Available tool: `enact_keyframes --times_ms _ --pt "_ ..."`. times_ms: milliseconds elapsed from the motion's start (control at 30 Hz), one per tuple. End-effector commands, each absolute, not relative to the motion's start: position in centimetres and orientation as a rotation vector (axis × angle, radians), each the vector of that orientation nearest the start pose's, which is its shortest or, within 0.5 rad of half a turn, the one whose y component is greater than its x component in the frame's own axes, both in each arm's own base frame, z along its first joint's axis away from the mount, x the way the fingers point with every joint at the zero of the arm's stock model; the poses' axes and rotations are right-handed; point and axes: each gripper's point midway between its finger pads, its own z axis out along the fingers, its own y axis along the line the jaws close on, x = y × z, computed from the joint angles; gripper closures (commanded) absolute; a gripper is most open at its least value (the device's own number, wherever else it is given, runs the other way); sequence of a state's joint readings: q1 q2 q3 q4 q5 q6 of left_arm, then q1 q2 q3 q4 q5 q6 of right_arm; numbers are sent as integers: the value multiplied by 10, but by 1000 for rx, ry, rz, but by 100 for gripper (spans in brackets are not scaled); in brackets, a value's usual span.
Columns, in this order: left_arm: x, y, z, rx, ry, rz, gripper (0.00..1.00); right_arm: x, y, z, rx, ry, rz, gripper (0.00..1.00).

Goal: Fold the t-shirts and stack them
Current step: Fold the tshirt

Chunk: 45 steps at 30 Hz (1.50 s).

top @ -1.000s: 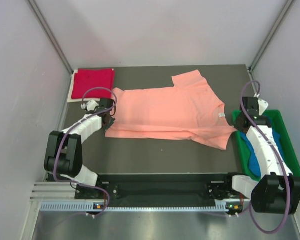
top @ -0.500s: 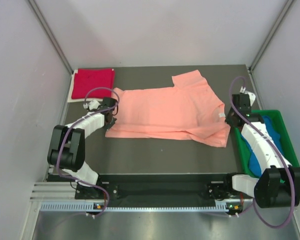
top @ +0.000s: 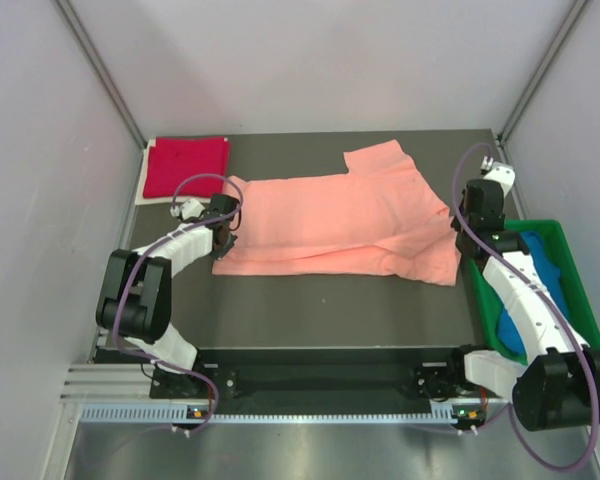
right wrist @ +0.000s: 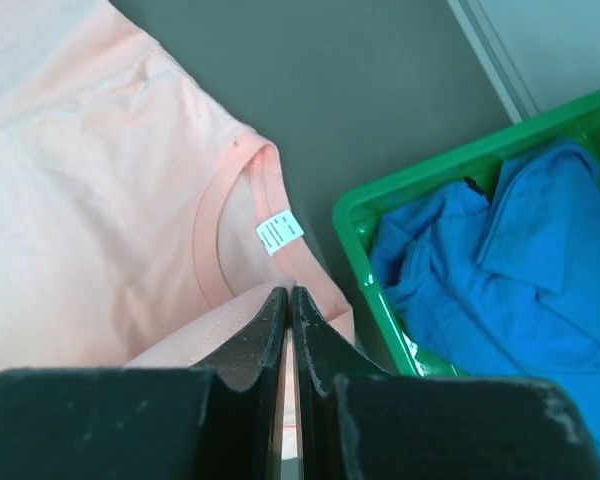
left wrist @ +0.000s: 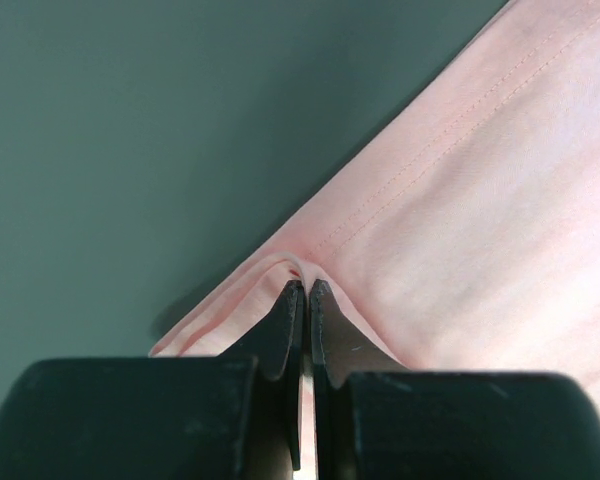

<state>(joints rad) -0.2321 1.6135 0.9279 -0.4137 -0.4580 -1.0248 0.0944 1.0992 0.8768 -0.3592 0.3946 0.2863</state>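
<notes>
Since a second ago the right arm has swung off the green tray [top: 578,262] toward the upper left of the top view, and the salmon-pink t-shirt [top: 340,220] has had its lower right corner drawn in a little. The left arm has barely shifted.

Folding of this shirt looks to be the step in hand, with both ends already taken up. The left gripper [left wrist: 305,292] is clenched on a raised fold of the stitched hem. From its tips the cloth spreads to the upper right of the left wrist view, with bare table [left wrist: 130,120] at upper left. The right gripper [right wrist: 288,298] is pinched on a pink fold just below the collar [right wrist: 212,235] and its white label [right wrist: 279,232].

The shirt lies spread across the middle of the table. The crimson-red t-shirt [top: 185,167] sits folded at the upper left, right beside the pink shirt's corner. The bright blue t-shirt [right wrist: 500,250] is bunched in the tray at right.

Next, I judge, both arms should lift together and carry their edge across the shirt, keeping the cloth evenly taut so neither pinch slips
</notes>
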Motion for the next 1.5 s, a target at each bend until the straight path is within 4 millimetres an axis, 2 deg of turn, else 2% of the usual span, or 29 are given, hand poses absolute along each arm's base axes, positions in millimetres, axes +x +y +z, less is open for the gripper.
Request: enact_keyframes --times_ms 0,400,567,633,700,767,800,900,1067,1167,1333,1467 --pt "365 -36 45 -1120 2198 115 100 352 -25 220 391 1924 -198 97" --pt "363 -30 44 -1126 2189 170 100 379 -5 197 244 1980 -165 97" --pt "369 -35 55 -1133 2177 128 100 381 -8 183 253 2036 -205 97" --pt "369 -32 59 -1142 2158 135 96 379 -12 177 274 2056 -239 98" --pt "370 -29 65 -1161 2130 144 87 378 -21 178 317 2054 -294 98" --pt "372 -26 68 -1175 2115 155 81 372 -31 166 372 2101 -369 99" --pt "372 -25 69 -1184 2114 160 77 372 -31 163 380 2115 -372 99" --pt "371 -21 69 -1224 2095 187 76 371 -27 151 370 2135 -349 99" --pt "376 -8 78 -1275 2035 194 75 374 -17 165 351 2097 -268 99" --pt "376 -5 85 -1252 2037 199 71 376 -13 171 342 2088 -238 98" --pt "359 -4 88 -1324 2014 185 63 376 -10 165 340 2111 -220 98" --pt "350 -17 87 -1376 2052 106 62 376 -10 164 341 2116 -225 98"
